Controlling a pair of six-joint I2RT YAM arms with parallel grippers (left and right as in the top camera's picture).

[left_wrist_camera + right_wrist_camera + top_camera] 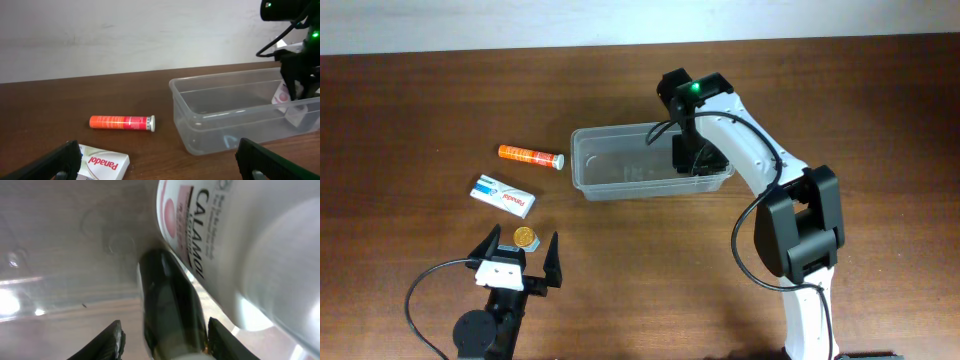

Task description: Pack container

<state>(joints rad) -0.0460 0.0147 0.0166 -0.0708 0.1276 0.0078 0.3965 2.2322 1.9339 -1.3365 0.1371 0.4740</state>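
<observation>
The clear plastic container (620, 178) stands at the table's middle; it also shows in the left wrist view (225, 125). My right gripper (695, 160) reaches down inside its right end. In the right wrist view its fingers (165, 342) are apart around a dark glossy item (172, 305), with a gap on the left side. A white Calamine bottle (225, 240) lies beside it in the container (60, 245). My left gripper (520, 262) is open and empty near the front left, just in front of a gold coin (524, 236).
A white Panadol box (503, 195) and an orange tube (530, 156) lie left of the container; both show in the left wrist view, the box (102, 162) and the tube (121, 122). The right arm's base stands at the front right (800, 240).
</observation>
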